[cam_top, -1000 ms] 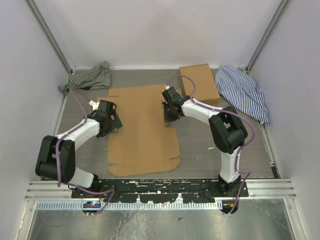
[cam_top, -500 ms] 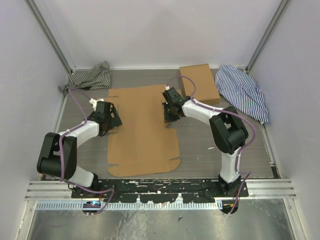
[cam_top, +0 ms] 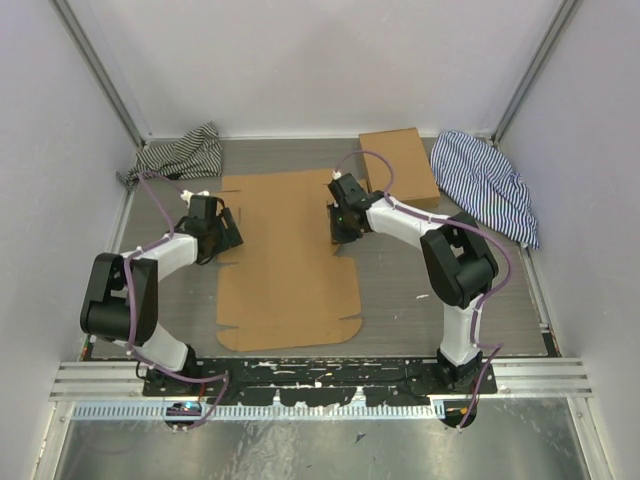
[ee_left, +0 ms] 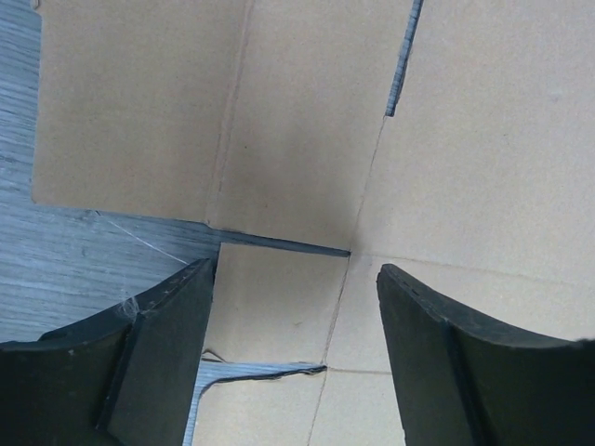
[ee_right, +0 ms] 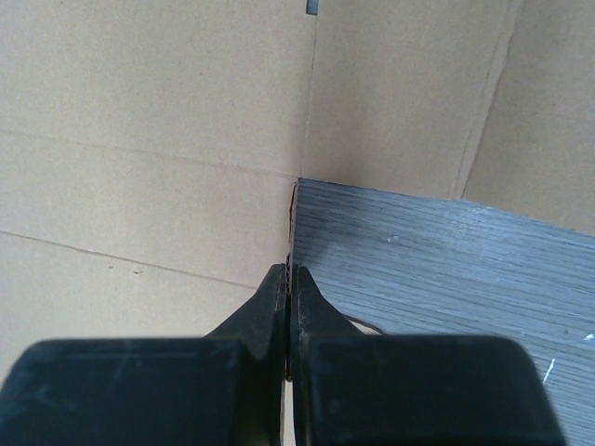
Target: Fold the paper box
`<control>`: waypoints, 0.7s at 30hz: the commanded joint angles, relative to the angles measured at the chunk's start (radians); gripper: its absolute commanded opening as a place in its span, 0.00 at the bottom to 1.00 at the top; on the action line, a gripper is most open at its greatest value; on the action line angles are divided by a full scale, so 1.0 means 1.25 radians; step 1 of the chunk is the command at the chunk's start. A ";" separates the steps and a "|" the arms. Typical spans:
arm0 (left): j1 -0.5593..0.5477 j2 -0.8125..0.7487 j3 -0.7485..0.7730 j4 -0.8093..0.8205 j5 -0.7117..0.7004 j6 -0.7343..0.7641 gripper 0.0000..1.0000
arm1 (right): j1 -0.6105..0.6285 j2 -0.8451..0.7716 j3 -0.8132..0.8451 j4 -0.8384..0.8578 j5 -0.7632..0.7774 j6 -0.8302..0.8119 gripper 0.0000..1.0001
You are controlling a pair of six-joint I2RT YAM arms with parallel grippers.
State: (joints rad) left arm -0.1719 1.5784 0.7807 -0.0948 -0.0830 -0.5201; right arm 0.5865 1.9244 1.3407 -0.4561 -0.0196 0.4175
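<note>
The paper box (cam_top: pixel 285 262) lies as a flat brown die-cut sheet in the middle of the table. My left gripper (cam_top: pixel 228 232) is at its left edge, open. In the left wrist view its fingers (ee_left: pixel 163 325) straddle a small flap of the paper box (ee_left: pixel 307 149) between two slits, with nothing pinched by the left gripper (ee_left: pixel 296 279). My right gripper (cam_top: pixel 340 232) is at the sheet's right edge. The right wrist view shows the right gripper (ee_right: pixel 291 274) shut on the corrugated edge of a raised flap of the paper box (ee_right: pixel 149 111).
A smaller closed brown box (cam_top: pixel 398 165) sits at the back right. Beside it lies a blue-striped cloth (cam_top: pixel 490 185). A black-and-white striped cloth (cam_top: pixel 180 155) is bunched in the back left corner. Walls enclose three sides, and a metal rail (cam_top: pixel 320 372) runs along the front.
My left gripper has moved toward the back along the sheet's left edge, its jaws narrowing a little. The right gripper has barely shifted and keeps its hold.
</note>
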 commanded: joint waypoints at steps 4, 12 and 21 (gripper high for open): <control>-0.002 -0.035 -0.004 -0.027 0.063 -0.029 0.72 | 0.003 -0.037 0.010 -0.003 -0.014 -0.005 0.01; -0.005 -0.102 0.004 -0.062 0.107 -0.065 0.69 | 0.002 -0.033 0.011 -0.003 -0.020 0.000 0.01; -0.033 -0.071 0.000 -0.027 0.154 -0.096 0.65 | 0.003 -0.027 0.006 0.007 -0.048 0.006 0.01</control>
State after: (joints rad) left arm -0.1802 1.4616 0.7803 -0.1585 0.0277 -0.5987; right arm 0.5804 1.9240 1.3407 -0.4641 -0.0280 0.4202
